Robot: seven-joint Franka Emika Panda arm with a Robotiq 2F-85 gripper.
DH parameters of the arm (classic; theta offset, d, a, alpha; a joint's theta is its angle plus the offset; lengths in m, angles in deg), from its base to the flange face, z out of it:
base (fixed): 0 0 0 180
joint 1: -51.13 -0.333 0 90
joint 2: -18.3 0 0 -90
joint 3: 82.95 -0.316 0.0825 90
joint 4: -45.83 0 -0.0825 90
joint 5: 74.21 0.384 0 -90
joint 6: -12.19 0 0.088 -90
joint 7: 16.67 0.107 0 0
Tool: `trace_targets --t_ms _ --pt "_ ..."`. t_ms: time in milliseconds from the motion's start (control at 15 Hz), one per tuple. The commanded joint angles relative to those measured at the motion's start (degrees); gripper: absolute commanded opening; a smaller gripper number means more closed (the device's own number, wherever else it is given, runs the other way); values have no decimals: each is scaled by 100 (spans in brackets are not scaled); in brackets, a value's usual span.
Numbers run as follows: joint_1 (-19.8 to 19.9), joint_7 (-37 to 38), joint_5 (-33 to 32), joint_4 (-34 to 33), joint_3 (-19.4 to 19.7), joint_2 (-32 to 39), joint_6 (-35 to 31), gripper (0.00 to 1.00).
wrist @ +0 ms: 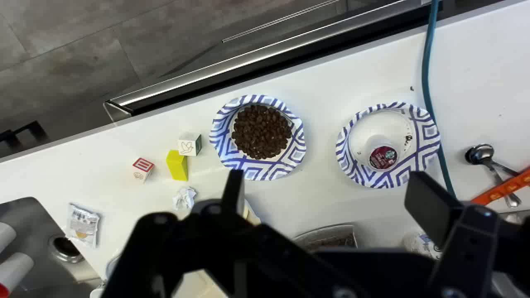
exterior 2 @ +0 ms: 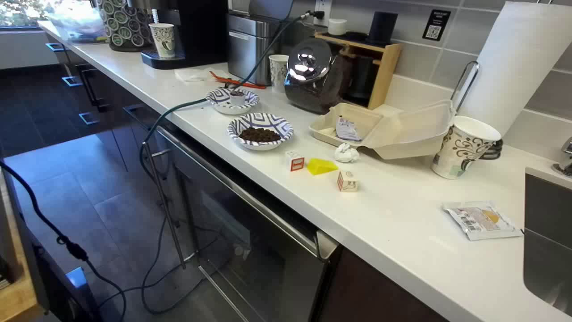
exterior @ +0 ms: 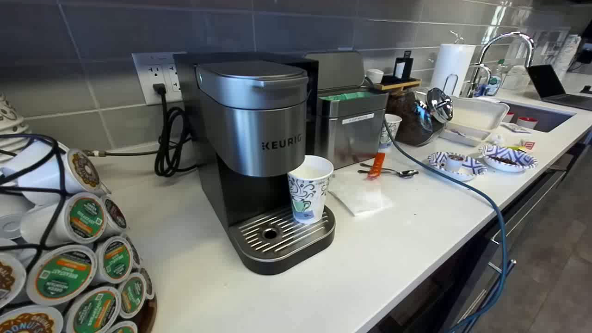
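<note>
My gripper [wrist: 326, 176] shows only in the wrist view, its fingers wide apart with nothing between them. Past the tips lie two blue-and-white patterned paper bowls on the white counter. Nearest the left finger is the bowl [wrist: 269, 171] of dark coffee beans [wrist: 261, 131]. Before the right finger, the other bowl [wrist: 426, 132] contains a white coffee pod [wrist: 383, 157] with a dark red lid, lying tilted, and some dark crumbs. Left of the beans are a yellow block [wrist: 177, 166], two printed white blocks [wrist: 189, 145] and crumpled paper [wrist: 184, 198]. Both exterior views show the bowls too.
A Keurig machine [exterior: 259, 134] carries a paper cup [exterior: 309, 194] on its drip tray. A blue cable [wrist: 432, 78] runs beside the pod bowl, near spoons and an orange strip [wrist: 503, 189]. A glass jar [exterior 2: 317, 94], takeout container [exterior 2: 406, 138] and sink [exterior 2: 547, 214] also occupy the counter.
</note>
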State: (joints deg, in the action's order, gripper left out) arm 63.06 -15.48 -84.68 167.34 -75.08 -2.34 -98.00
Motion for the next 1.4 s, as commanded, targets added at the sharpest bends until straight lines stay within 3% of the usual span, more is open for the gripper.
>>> trace_targets --t_ms 0,400,667,933,1333 --pt "-51 10 -16 -15 44 3 16 100" --pt "-51 10 -16 -15 44 3 16 100" --pt "-350 -1613 851 -250 590 283 -1029 100" --pt "-662 -3266 2065 -716 1127 821 -1503 100" --pt "-879 -5516 4411 -1091 1113 1773 -1412 100"
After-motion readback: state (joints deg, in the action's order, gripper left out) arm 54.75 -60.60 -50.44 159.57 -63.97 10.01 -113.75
